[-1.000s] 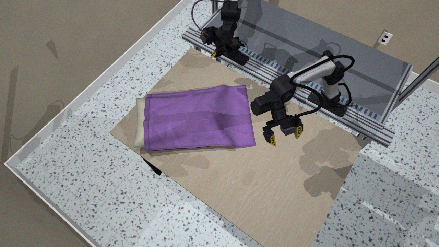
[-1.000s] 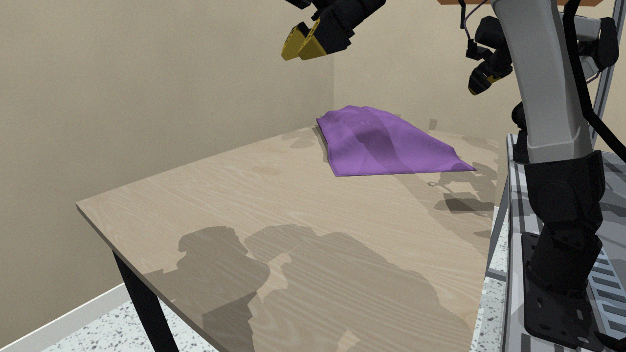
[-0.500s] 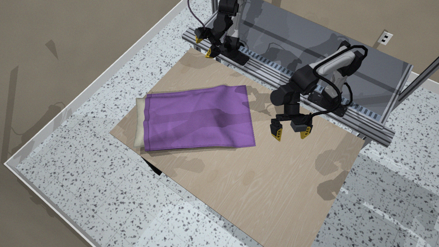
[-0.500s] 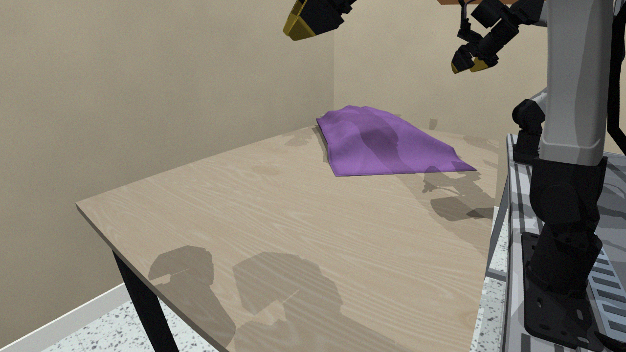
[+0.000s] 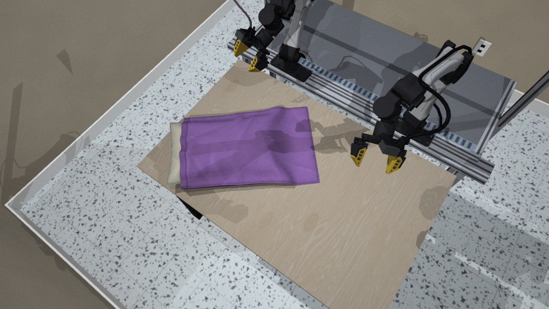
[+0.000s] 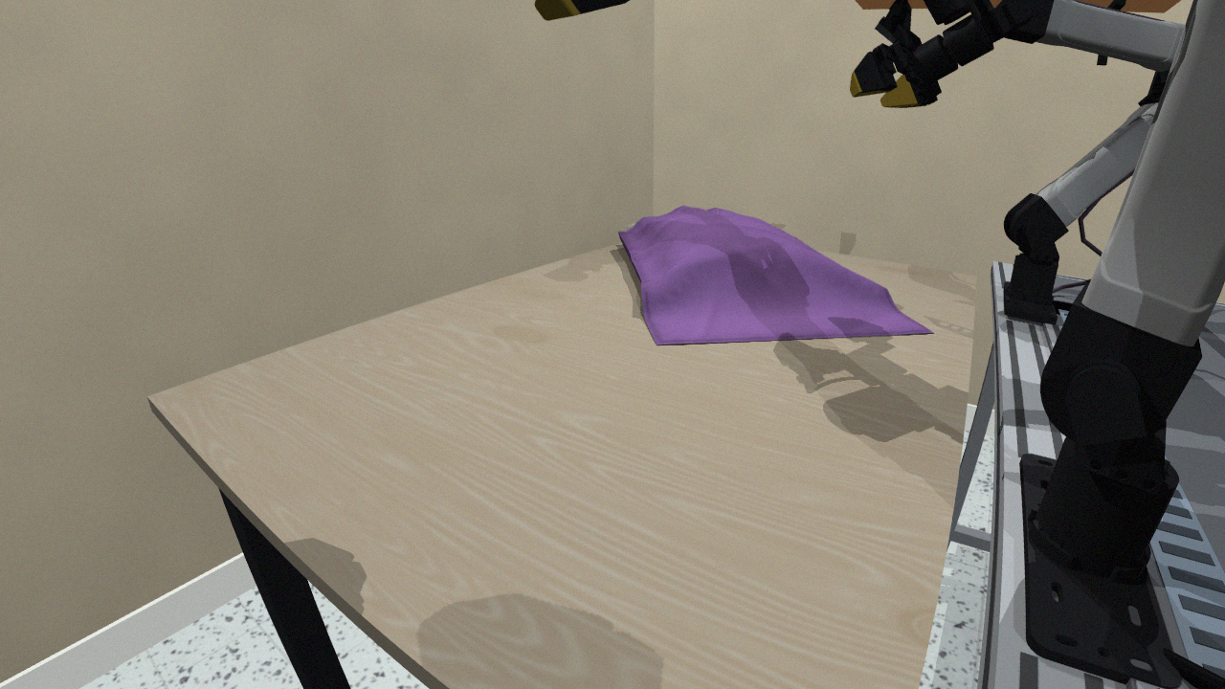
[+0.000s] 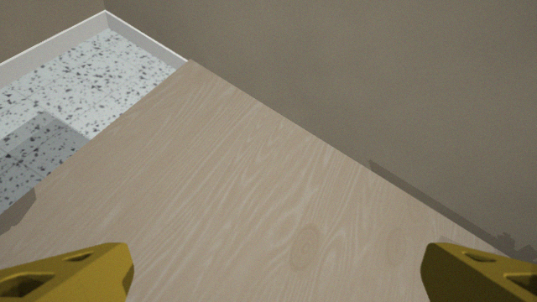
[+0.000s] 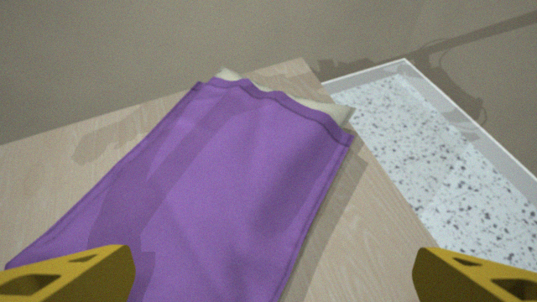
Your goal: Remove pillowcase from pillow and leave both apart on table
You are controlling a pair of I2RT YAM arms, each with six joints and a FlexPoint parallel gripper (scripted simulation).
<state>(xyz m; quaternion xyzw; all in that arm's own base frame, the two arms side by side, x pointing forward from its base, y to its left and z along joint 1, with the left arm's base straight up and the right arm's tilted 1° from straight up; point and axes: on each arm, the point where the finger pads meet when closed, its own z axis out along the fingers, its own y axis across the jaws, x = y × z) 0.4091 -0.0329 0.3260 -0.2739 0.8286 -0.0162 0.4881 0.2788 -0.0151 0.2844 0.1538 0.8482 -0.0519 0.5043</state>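
Left claw [image 5: 373,169] [image 6: 556,9] [image 7: 277,256] and right claw [image 5: 245,63] [image 6: 871,98] [image 8: 273,260] are hanging wide, holding nothing; tugging the pillowcase [image 5: 245,149] [image 6: 753,274] [image 8: 235,176] could drag an unpinned pillow [image 5: 175,153] [image 8: 331,110] along.

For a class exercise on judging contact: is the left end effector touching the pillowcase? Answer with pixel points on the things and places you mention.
Apart. The top view shows bare table [image 5: 345,230] [image 6: 514,445] [image 7: 252,176] [image 8: 365,235] between the left end effector [image 5: 373,169] [image 6: 556,10] [image 7: 276,257] and the pillowcase [image 5: 245,149] [image 6: 753,282] [image 8: 235,180].
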